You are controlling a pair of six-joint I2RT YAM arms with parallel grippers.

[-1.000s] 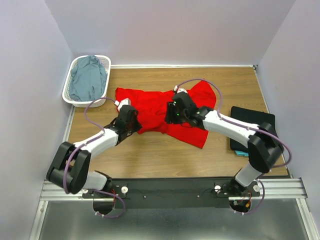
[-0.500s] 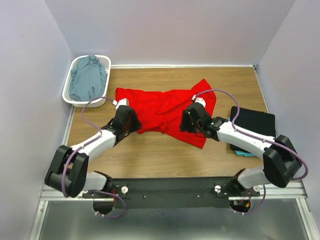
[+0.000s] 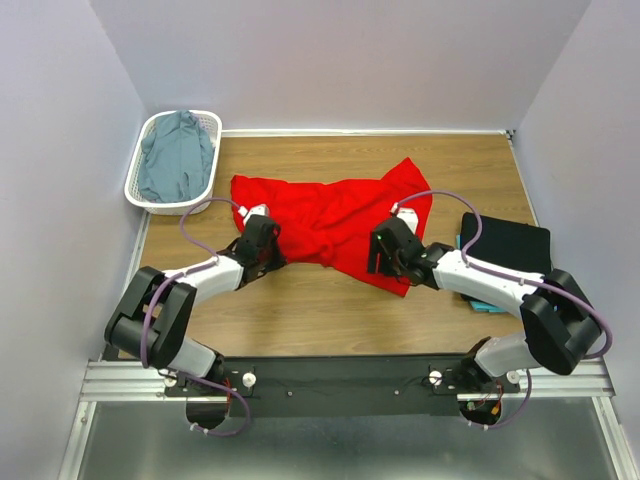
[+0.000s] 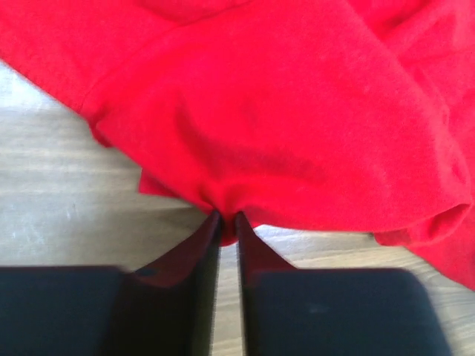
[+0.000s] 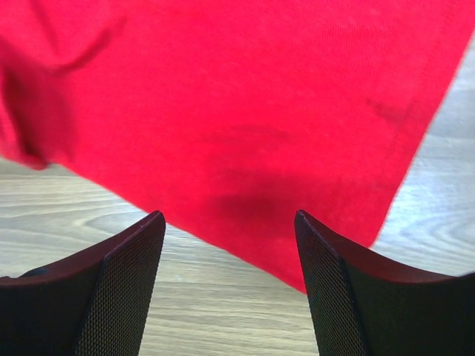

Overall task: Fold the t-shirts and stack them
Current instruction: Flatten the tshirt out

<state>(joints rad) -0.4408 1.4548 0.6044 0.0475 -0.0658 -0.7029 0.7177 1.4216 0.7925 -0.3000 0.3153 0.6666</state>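
Observation:
The red t-shirt [image 3: 330, 212] lies spread and rumpled across the middle of the wooden table. My left gripper [image 3: 266, 238] is at its near left edge, and in the left wrist view its jaws [image 4: 226, 222] are pinched on a small fold of the red t-shirt's hem [image 4: 282, 133]. My right gripper [image 3: 382, 250] hovers over the near right corner of the shirt. It stands open [image 5: 228, 219], with the red t-shirt's edge [image 5: 245, 126] and bare wood between its fingers. A black t-shirt [image 3: 505, 245] lies folded at the right on a teal t-shirt [image 3: 487, 307]. A grey-blue t-shirt [image 3: 175, 155] fills the basket.
A white lattice basket [image 3: 148, 196] stands at the far left corner of the table. Pale walls close in the left, back and right sides. Bare wood [image 3: 320, 310] stretches between the shirt and the arm bases.
My right arm has drawn back from the shirt's middle to its near right corner, opening wider. My left gripper opened, shifted slightly, then closed on the hem.

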